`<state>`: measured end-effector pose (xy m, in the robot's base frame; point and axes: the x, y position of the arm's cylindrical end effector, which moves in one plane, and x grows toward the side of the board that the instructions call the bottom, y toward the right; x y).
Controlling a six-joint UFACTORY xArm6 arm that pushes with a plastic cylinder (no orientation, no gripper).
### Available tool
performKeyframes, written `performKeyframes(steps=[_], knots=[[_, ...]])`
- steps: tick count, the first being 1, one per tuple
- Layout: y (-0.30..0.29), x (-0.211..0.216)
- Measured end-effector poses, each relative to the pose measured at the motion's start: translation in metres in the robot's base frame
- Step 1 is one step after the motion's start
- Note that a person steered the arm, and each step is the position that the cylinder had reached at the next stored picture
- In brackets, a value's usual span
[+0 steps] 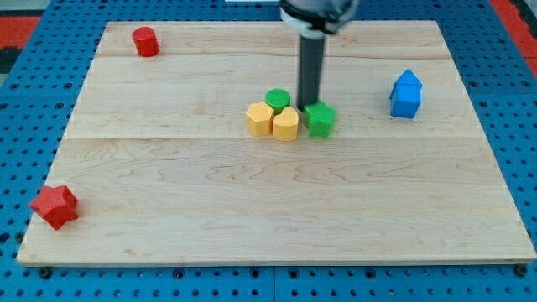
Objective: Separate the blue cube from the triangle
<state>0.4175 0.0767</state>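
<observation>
Near the view's right edge, the blue cube (405,99) and blue triangle (407,80) sit touching, triangle toward the top. My tip (307,106), a bare rod without jaws, is moving well left of them, touching the green star block (320,119).

Pale wood board (168,193) on blue pegboard (33,101) — blocks red (146,41), red (54,206), yellow (259,119), yellow (285,124), green (278,100), green (320,119), blue (406,94), blue.

board (168,193): pale wood, smooth, matt | rod (310,71): dark, matt | blue block (405,95): plastic-looking
</observation>
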Motion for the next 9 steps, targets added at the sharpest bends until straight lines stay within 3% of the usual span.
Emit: performKeyframes(steps=[1,2,3,4,6,7,8,9], knots=[[0.088,0.028],[0.151,0.004],[0.133,-0.018],[0.025,-0.034],[0.135,-0.075],[0.064,-0.108],[0.044,-0.093],[0.075,-0.066]])
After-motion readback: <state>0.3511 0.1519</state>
